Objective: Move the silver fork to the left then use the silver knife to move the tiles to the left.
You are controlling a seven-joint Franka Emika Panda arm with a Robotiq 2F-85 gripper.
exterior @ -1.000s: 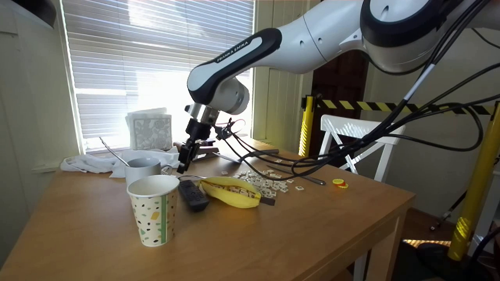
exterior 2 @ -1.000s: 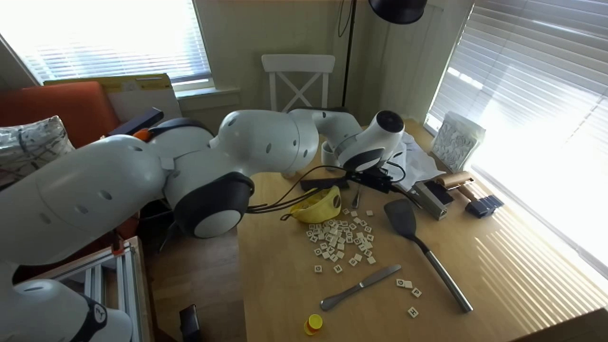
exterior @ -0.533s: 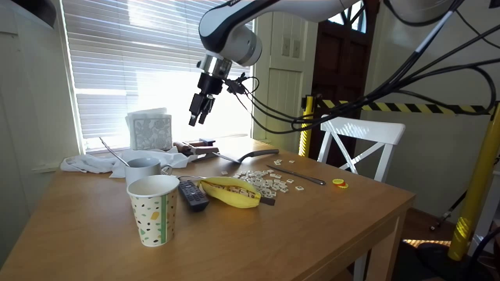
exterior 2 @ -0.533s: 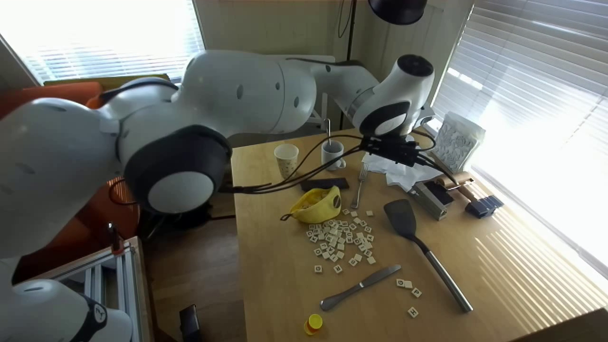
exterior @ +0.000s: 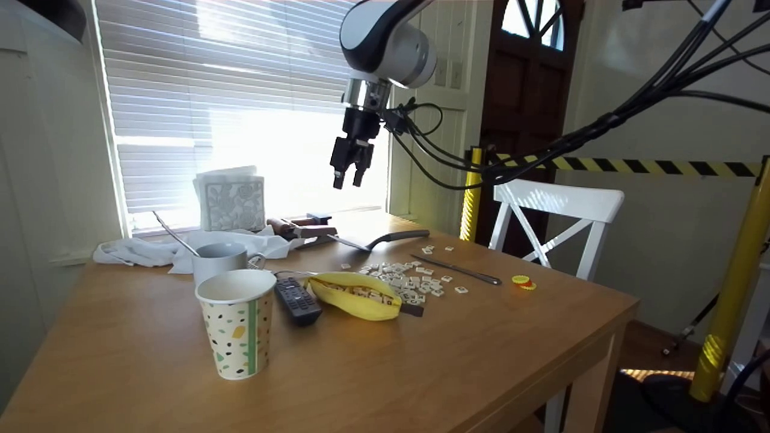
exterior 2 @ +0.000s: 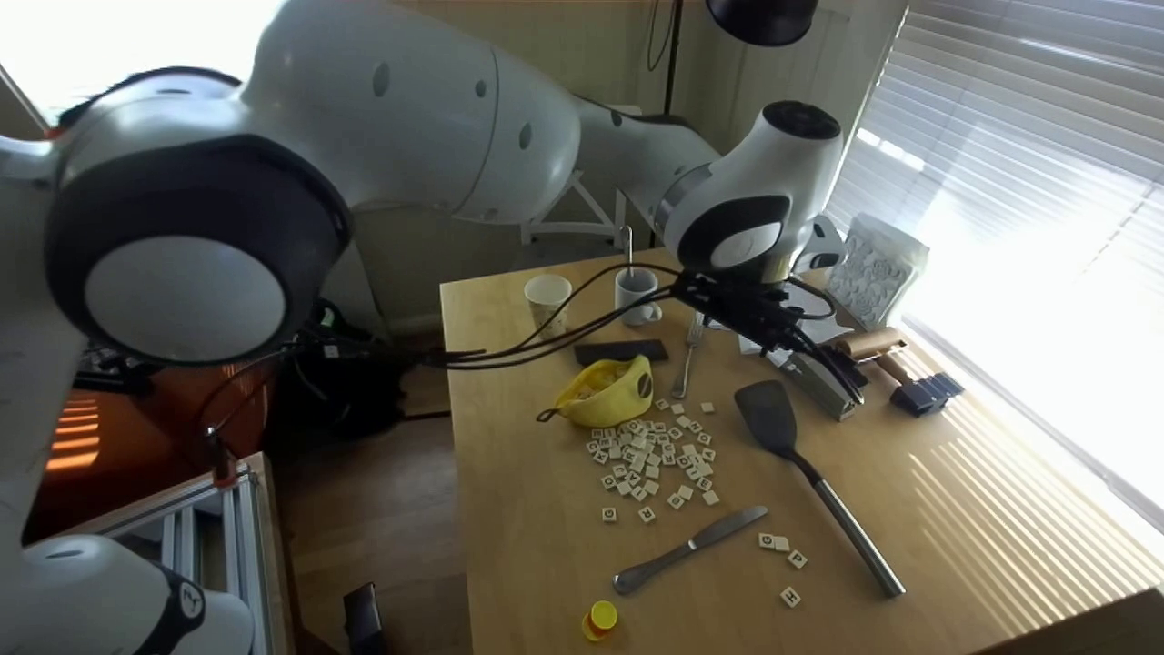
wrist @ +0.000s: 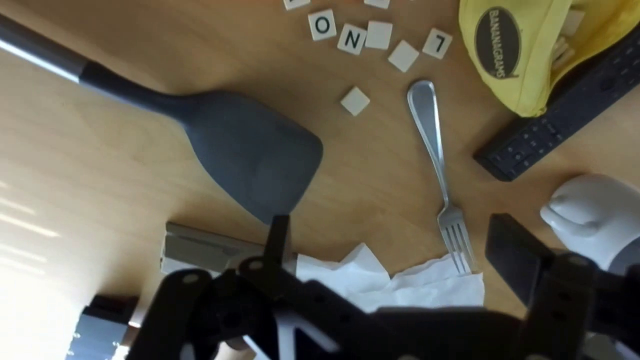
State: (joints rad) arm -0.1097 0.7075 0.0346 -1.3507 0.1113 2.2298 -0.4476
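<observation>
My gripper (exterior: 348,180) hangs well above the table, its fingers wide apart and nothing held between them. Below it in the wrist view lies the silver fork (wrist: 451,218), tines resting on the edge of a white paper napkin (wrist: 425,287), handle toward the tiles. The silver knife (exterior 2: 693,544) lies flat on the table, on the far side of the tiles from the fork. Loosely heaped between the two are the tiles (exterior 2: 652,473), small pale lettered squares; a few more (exterior 2: 789,598) are scattered beyond the knife, near the spatula's handle.
A yellow banana-shaped pouch (exterior 2: 607,405) borders the tiles, with a dark remote (exterior 2: 621,352) behind it. A grey mug (exterior 2: 636,291) and a paper cup (exterior: 237,325) stand nearby. A black spatula (exterior 2: 768,418) and a metal stapler-like object (exterior 2: 823,382) lie toward the window.
My gripper has risen from low over the table near the fork and shifted right in an exterior view. Its fingers have spread apart. The fork, partly covered before, is uncovered.
</observation>
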